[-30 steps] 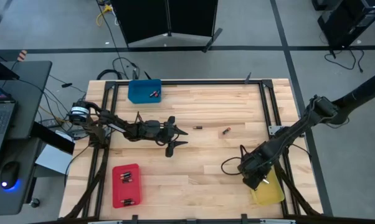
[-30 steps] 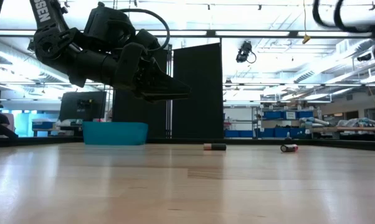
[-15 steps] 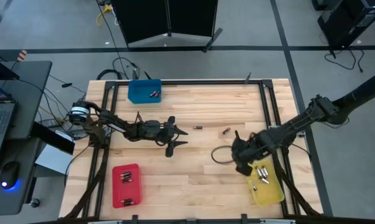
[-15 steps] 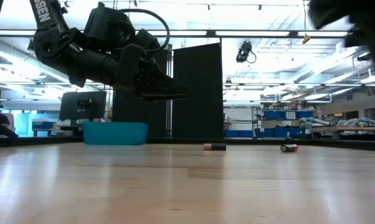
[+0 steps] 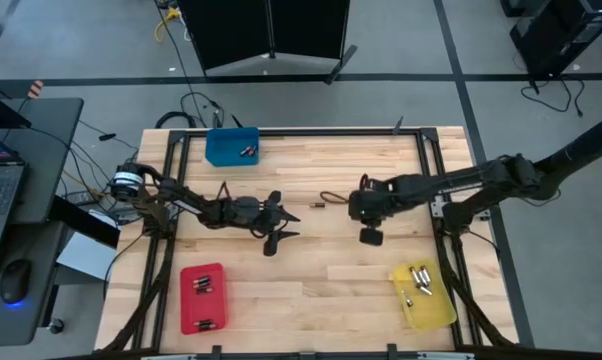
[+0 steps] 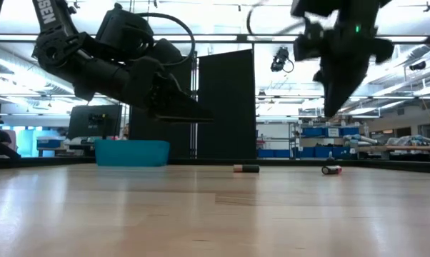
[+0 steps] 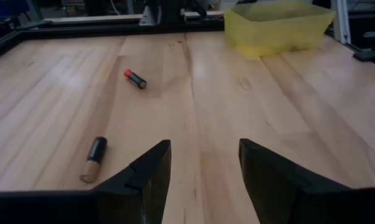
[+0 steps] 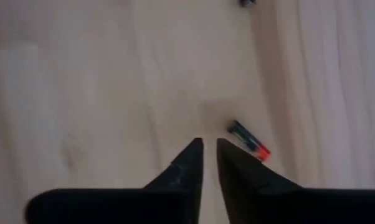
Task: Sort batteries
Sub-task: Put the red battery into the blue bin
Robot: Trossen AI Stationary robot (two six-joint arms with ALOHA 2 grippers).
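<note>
Right tool (image 5: 369, 236): moved off the yellow tray (image 5: 433, 309), now above the red-tipped battery (image 8: 250, 140), fingers nearly together, empty. Second battery (image 5: 318, 204) between tools. Left tool (image 5: 281, 228): spread, idle. Two remain unsorted.

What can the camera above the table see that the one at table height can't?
Only from above: the red tray and yellow tray, each with batteries inside, and batteries in the blue tray. Only at table height: the room behind, with shelves and ceiling lights. Both show the blue tray, both arms, and one loose battery, black with a copper end; the red-tipped one shows only at table height.
</note>
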